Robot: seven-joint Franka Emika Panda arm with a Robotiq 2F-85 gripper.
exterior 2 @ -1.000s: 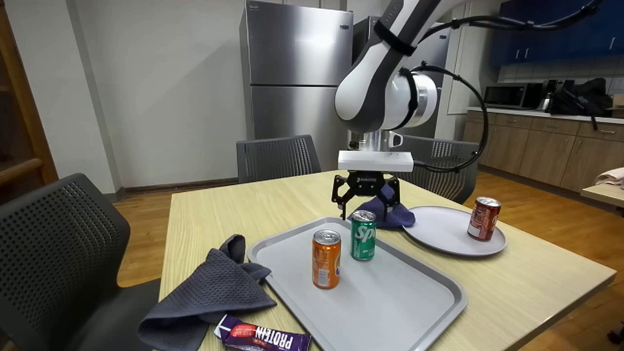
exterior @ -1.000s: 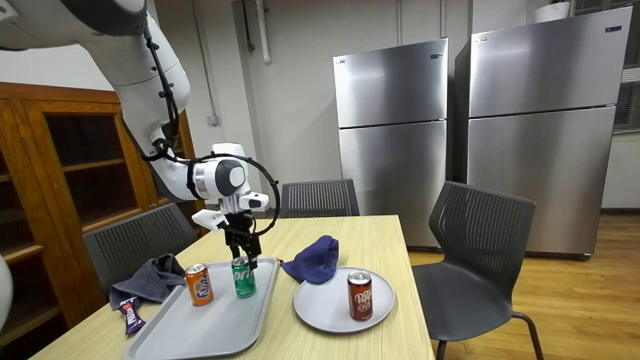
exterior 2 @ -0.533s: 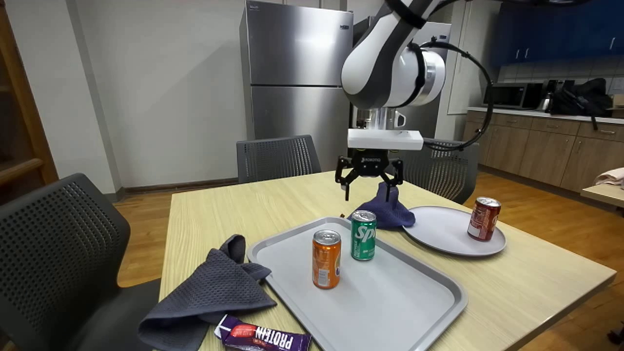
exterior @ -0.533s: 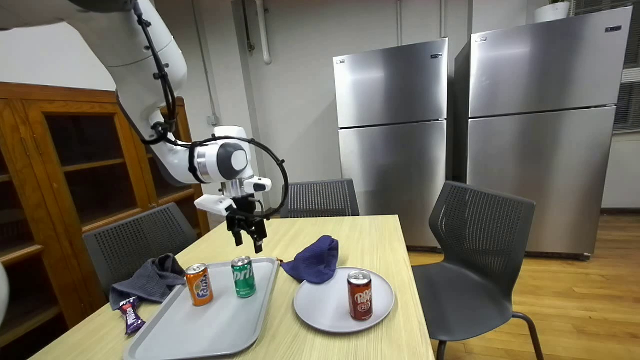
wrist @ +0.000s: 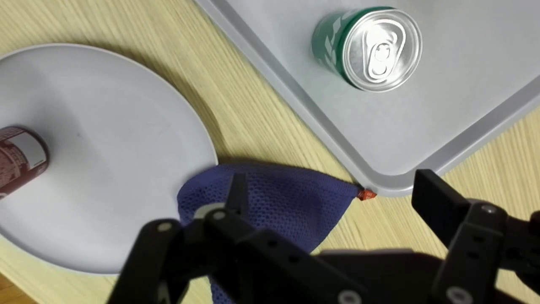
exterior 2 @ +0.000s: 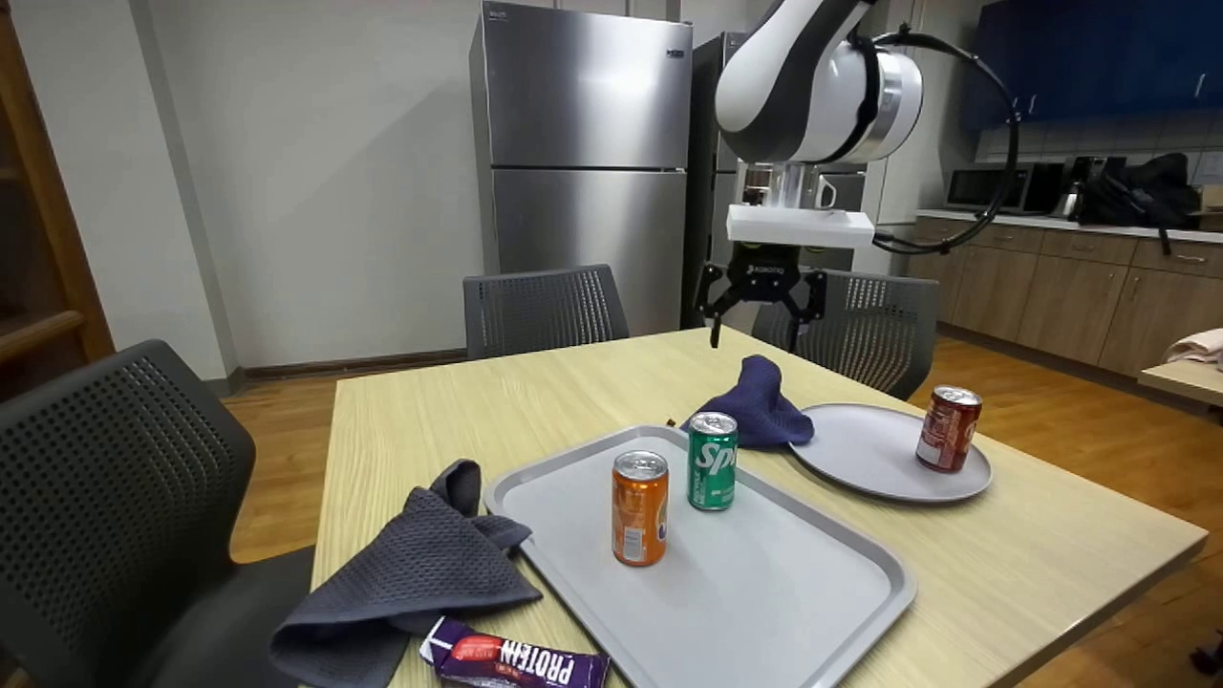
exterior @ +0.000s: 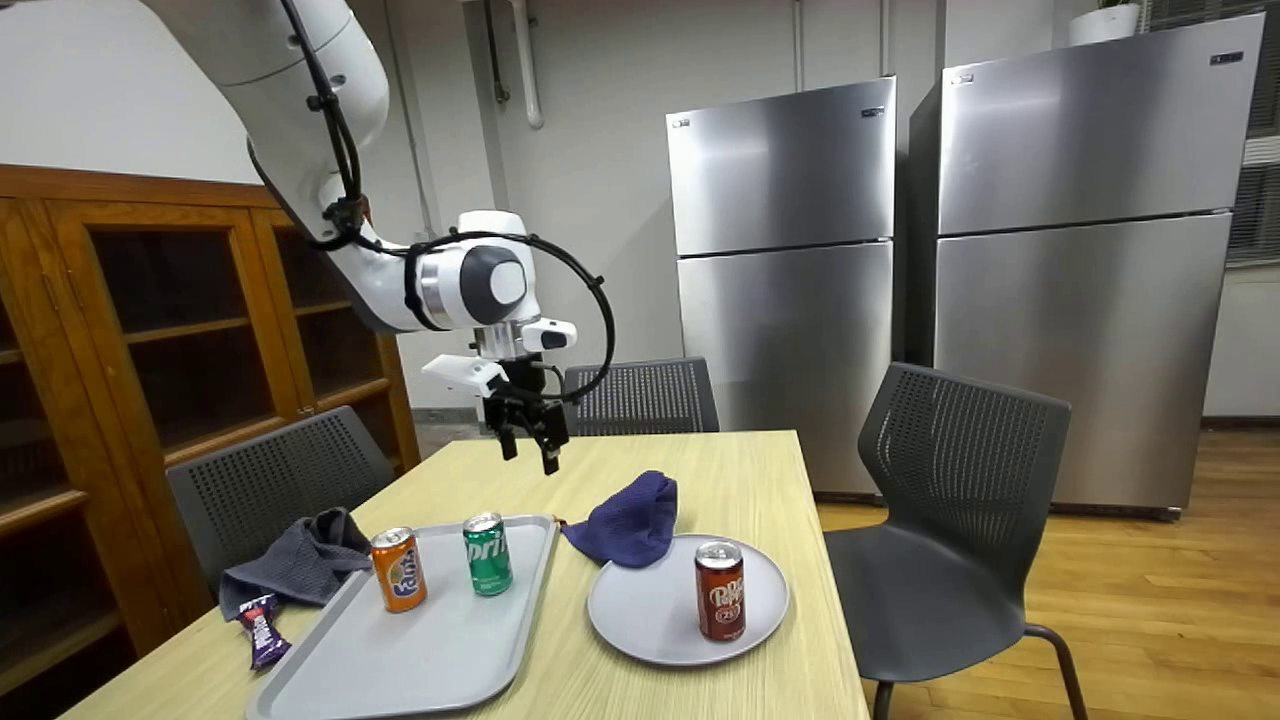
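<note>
Two stainless refrigerators (exterior: 785, 290) stand side by side at the back. In front of them, a pale wood-grain table (exterior 2: 459, 401), dark grey chairs (exterior: 955, 475) at three of its sides. White robot arm (exterior: 285, 140) comes in overhead.

Grey rectangular tray (exterior: 440, 650) flat on the table. Round pale-grey plate (exterior: 640, 610) next to it, a strip of bare wood between. Charcoal towel (exterior 2: 420, 564) crumpled on the tray's other side, one corner reaching the rim. Navy towel (wrist: 291, 194) bunched between plate and tray: one end over the plate's rim, the other tapering to the tray's corner.

Gripper (exterior 2: 755, 334) points down, well above the table, fingers (wrist: 438, 207) wide apart. In the wrist view the navy towel lies below, partly hidden by one finger.

Three small soda cans, all upright. Sprite can (exterior 2: 713, 463) on the tray, near the corner by the navy towel; Fanta can (exterior 2: 639, 511) near it, toward the charcoal towel. Dr Pepper can (exterior: 720, 590) on the plate.

Purple-wrapped protein bar (exterior 2: 516, 659) just beside the charcoal towel. Smallest: a red scrap (wrist: 366, 194) at the navy towel's tip, too small to identify.
</note>
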